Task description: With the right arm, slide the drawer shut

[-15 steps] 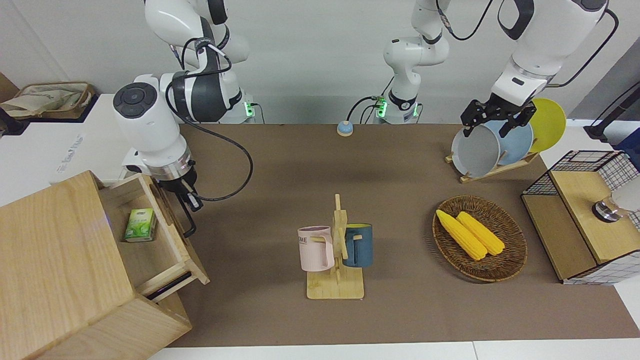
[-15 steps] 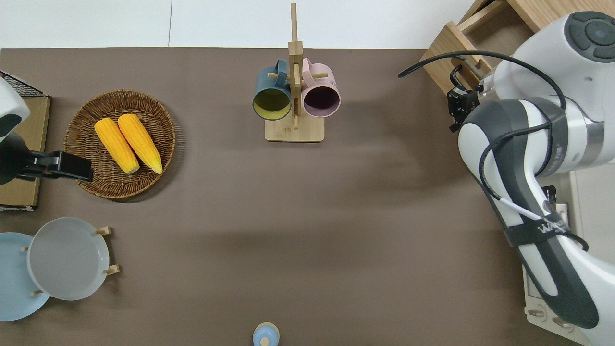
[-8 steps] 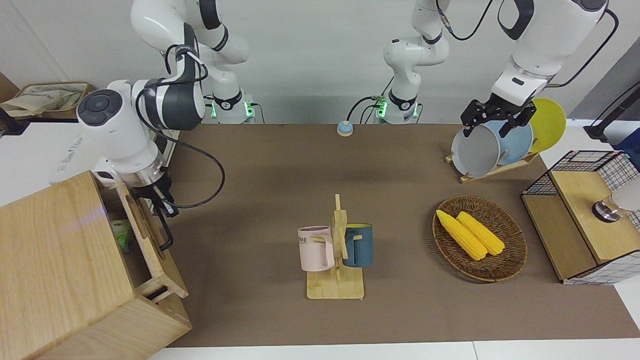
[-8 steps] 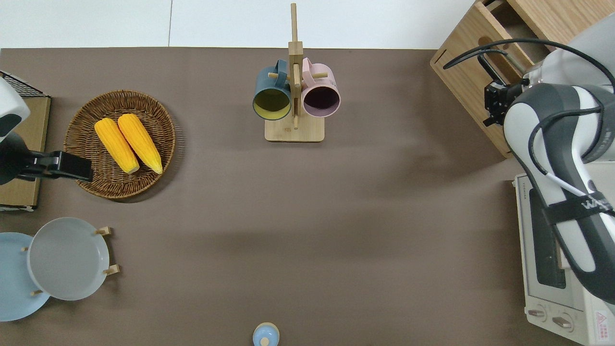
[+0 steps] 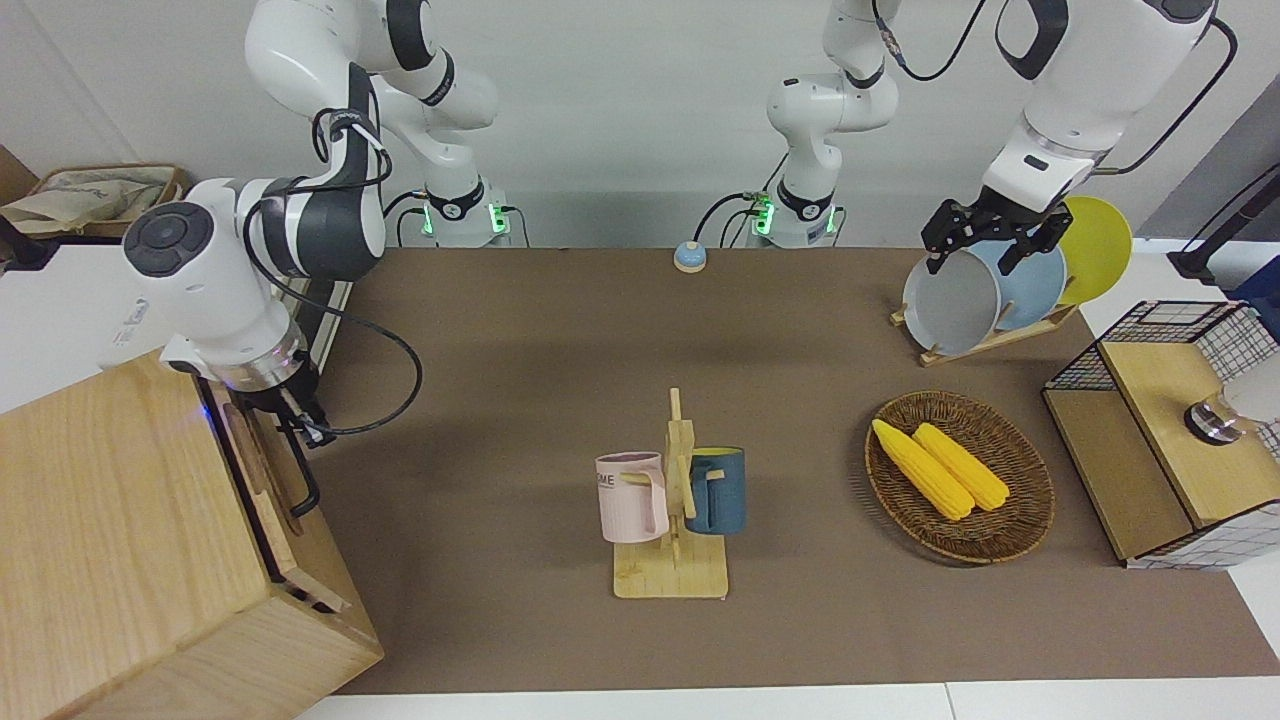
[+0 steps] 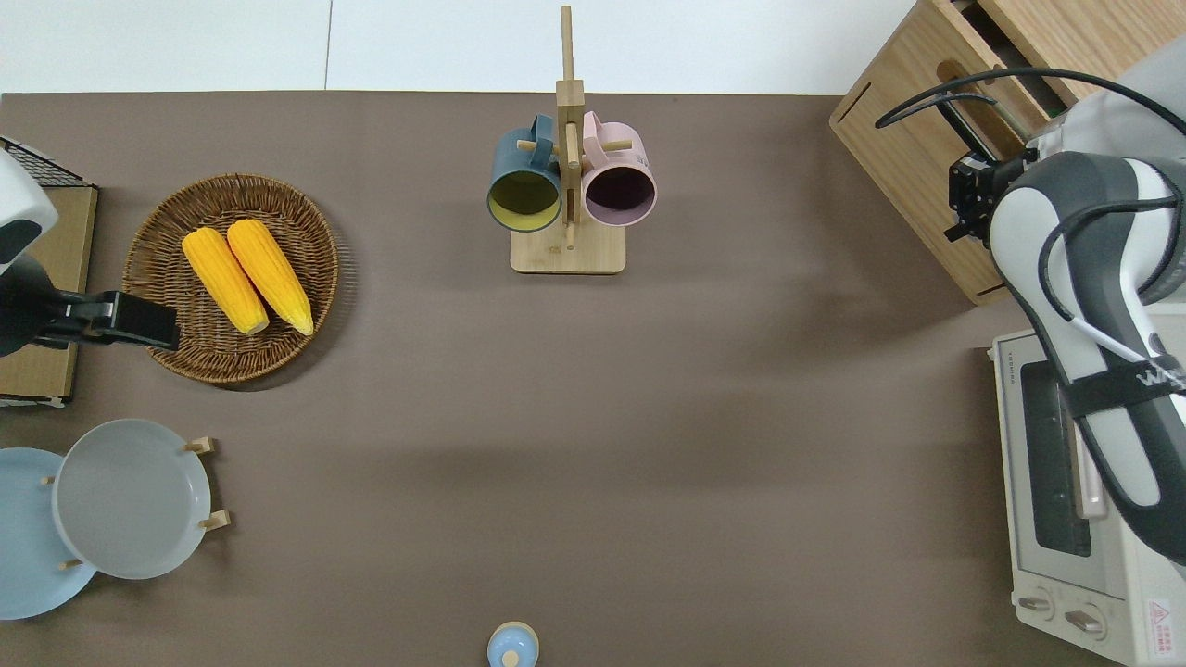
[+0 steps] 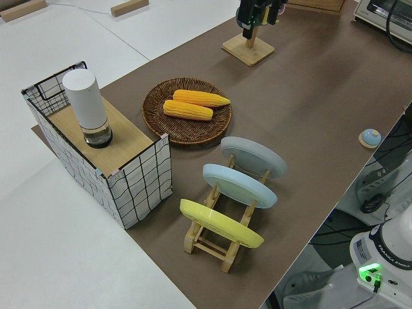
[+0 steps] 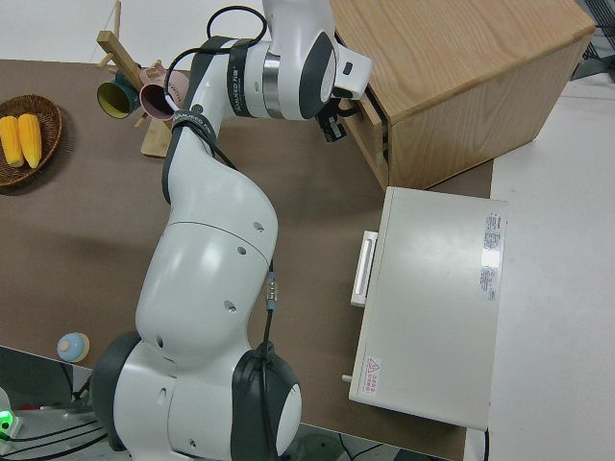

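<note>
The drawer [image 5: 262, 480] sits almost fully inside the cabinet [image 5: 120, 540] at the right arm's end of the table [image 5: 560, 340], with only a thin dark gap showing along its front panel. Its black handle [image 5: 303, 470] stands out from the panel toward the middle of the table. My right gripper [image 5: 300, 420] is at the handle's end nearer to the robots, pressed close against the drawer front; my fingers are shut, but I cannot tell whether they grip the handle. My right arm [image 6: 1084, 306] bends over the white oven [image 6: 1066, 500], which stands beside the cabinet, nearer to the robots. Toward the middle of the table a wooden rack [image 5: 675, 520] holds a pink mug [image 5: 632, 497] and a blue mug [image 5: 717, 490]. Toward the left arm's end lies a basket [image 5: 1020, 530] with two corn cobs [image 5: 940, 468], and nearer to the robots a stand of plates [image 5: 1000, 290]. My left arm is parked.
</note>
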### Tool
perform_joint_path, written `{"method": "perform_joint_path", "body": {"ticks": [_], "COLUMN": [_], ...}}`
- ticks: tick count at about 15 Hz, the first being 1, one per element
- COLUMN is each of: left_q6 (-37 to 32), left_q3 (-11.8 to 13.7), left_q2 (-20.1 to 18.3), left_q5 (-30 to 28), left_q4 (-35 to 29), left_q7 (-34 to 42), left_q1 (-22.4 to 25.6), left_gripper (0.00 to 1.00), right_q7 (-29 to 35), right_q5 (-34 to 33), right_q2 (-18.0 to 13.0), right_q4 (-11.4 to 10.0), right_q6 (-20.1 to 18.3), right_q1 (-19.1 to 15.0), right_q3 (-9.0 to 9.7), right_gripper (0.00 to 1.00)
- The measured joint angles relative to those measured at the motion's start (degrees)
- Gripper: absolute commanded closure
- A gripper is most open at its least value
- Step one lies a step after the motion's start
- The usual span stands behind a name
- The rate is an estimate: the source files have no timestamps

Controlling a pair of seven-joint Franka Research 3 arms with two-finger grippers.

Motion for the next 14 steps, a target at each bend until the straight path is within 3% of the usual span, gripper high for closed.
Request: {"method": "perform_joint_path", "body": {"ticks": [4,7,14], "left_q6": [0.0,0.0,0.0], "left_q3": [0.0,0.0,0.0], "left_q2": [0.0,0.0,0.0], "left_q5": [0.0,0.0,0.0], "left_q4": [0.0,0.0,0.0], "left_q7": [0.0,0.0,0.0], "left_q1": [0.0,0.0,0.0], "left_gripper": [0.01,0.01,0.01], "right_q7": [-0.12,-0.93,-1.5], "right_q5": [-2.07,-3.73,-3.9], "right_q2": [0.57,0.64,0.65], "right_q4": [1.05,1.57,1.7], "right_q6": [-0.75,-1.27,-1.36], "right_q1": [-1.7,-4.58,-5.15], "right_q3": [2.48,6.01,6.79], "right_gripper": [1.0,1.0,1.0]}}
